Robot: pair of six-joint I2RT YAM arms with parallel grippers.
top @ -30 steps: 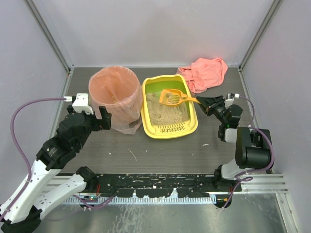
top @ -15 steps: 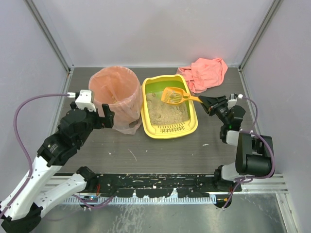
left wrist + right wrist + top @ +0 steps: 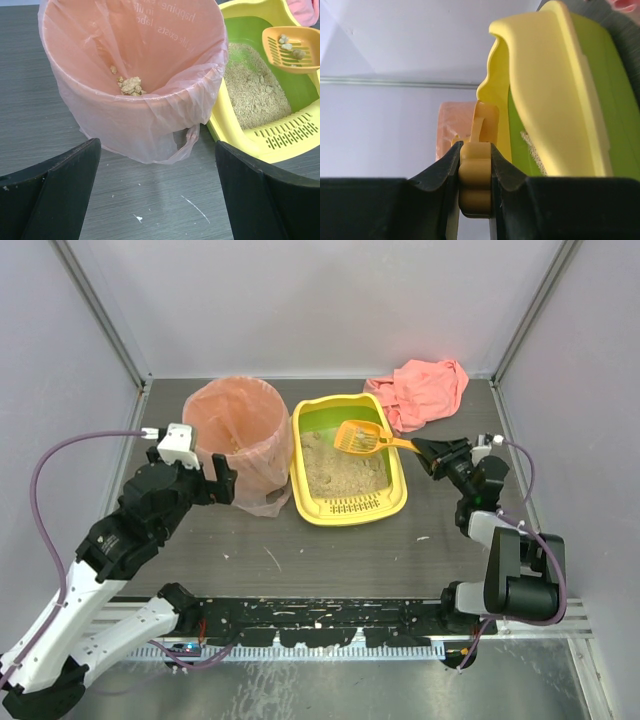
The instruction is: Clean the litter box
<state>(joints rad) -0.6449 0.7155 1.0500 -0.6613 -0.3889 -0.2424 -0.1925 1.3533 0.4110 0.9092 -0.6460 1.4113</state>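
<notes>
Seen from above, the litter box [image 3: 350,508] lies mid-desk [image 3: 330,550] between the arms; the right claw [image 3: 418,447] reaches in low from its right, clamped on an orange scoop [image 3: 356,438] held over the litter. The left wrist view shows the left claw's fingers [image 3: 55,190] spread wide before a pink-lined bin [image 3: 150,115] holding clumps [image 3: 131,86], the box just right of it. The right wrist view shows the jaws pinching the scoop's handle [image 3: 476,180], the box's yellow wall just ahead.

Scoop [image 3: 358,438] over litter box [image 3: 345,508]; bin [image 3: 235,430] left; cloth [image 3: 425,390] behind right.
</notes>
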